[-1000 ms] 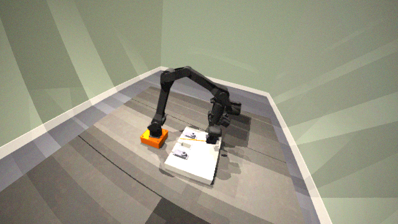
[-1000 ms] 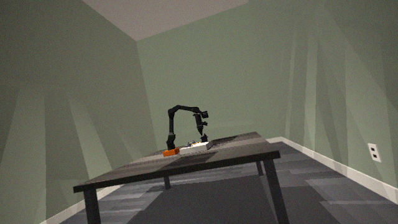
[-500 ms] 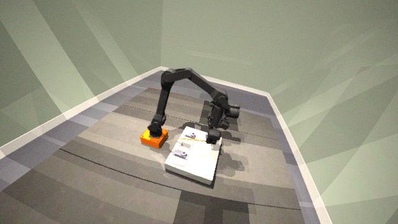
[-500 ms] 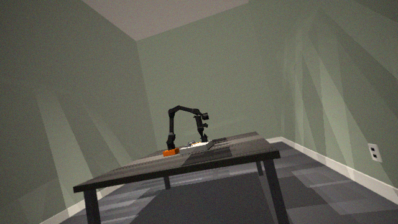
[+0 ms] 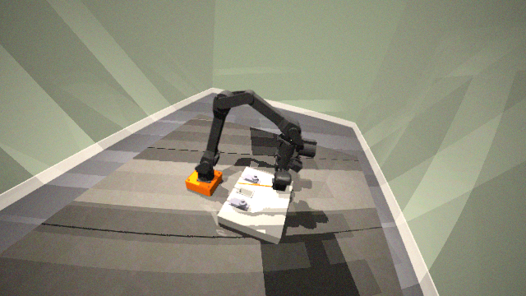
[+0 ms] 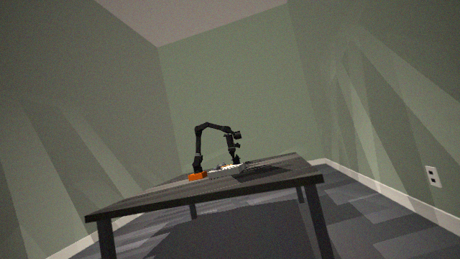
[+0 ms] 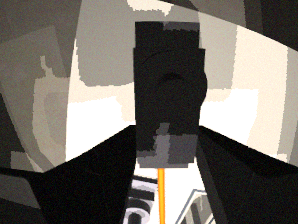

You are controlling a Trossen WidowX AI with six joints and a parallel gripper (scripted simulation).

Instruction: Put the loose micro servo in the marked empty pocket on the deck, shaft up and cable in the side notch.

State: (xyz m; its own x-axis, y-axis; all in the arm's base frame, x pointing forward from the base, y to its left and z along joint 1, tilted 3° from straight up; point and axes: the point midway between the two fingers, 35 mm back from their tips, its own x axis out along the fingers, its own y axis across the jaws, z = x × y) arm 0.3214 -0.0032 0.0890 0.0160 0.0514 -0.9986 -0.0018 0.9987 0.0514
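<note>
We find the gripper (image 7: 166, 137) clamped on the loose micro servo (image 7: 166, 90) at the white deck's far right corner; we advise lifting straight, keeping its shaft upright.

No readable text, labels, brands or numbers in any view. The white deck (image 5: 263, 218) carries servos, a thin orange line and an outlined pocket, no lettering. In the wrist view, dark marks on the deck below the micro servo (image 7: 168, 90) are too coarse to read as characters. The orange arm base (image 5: 204, 182) is unmarked. The wall outlet (image 6: 433, 176) bears no legible print.
</note>
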